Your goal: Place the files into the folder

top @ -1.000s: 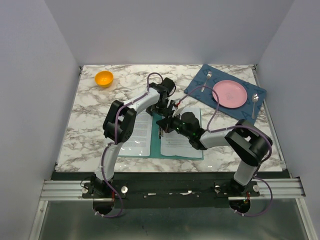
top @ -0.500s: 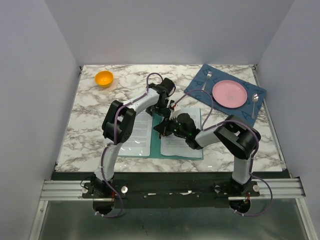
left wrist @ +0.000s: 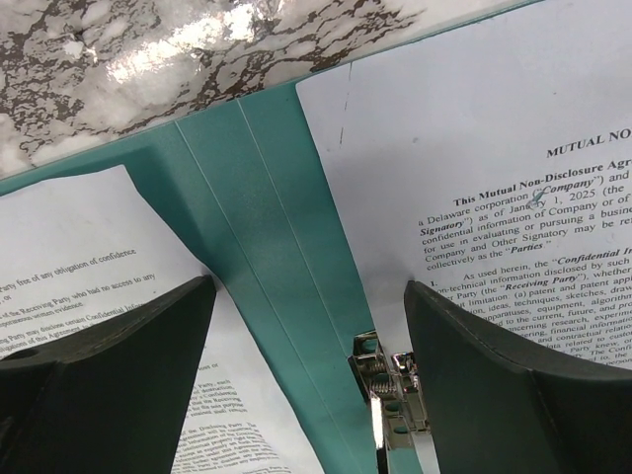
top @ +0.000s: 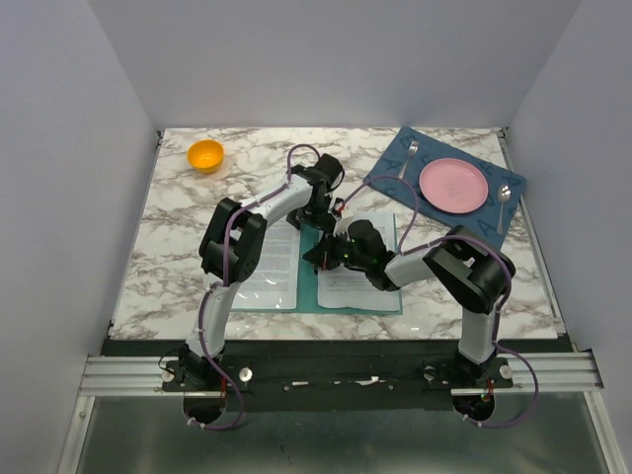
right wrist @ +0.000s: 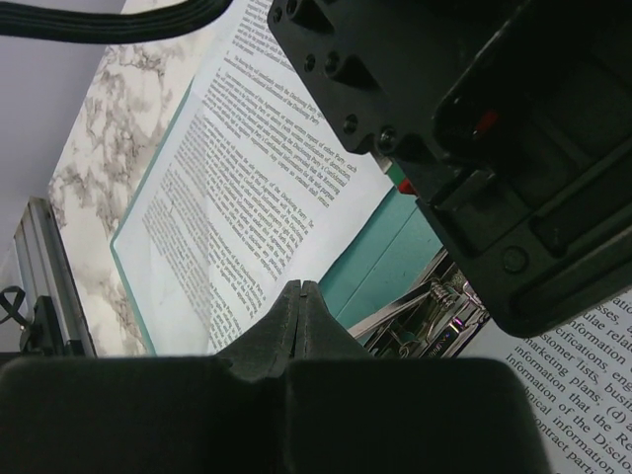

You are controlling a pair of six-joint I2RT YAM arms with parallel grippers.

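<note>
The teal folder (top: 308,288) lies open and flat at the table's front centre. One printed sheet (top: 269,265) lies on its left half and another (top: 357,281) on its right half. My left gripper (top: 326,214) is open and empty over the spine near the folder's far edge. In the left wrist view its jaws (left wrist: 309,296) straddle the spine (left wrist: 267,227), with the metal clip (left wrist: 390,387) between them. My right gripper (top: 316,259) is shut on nothing, low over the spine. In the right wrist view its tips (right wrist: 299,288) sit beside the clip (right wrist: 434,316) and the left sheet (right wrist: 247,188).
An orange bowl (top: 205,155) stands at the back left. A dark blue placemat (top: 393,166) at the back right carries a pink plate (top: 453,185), a fork (top: 411,152) and a spoon (top: 504,197). The two grippers are very close together.
My right gripper has come down toward the spine. The left arm and the sheets have hardly moved.
</note>
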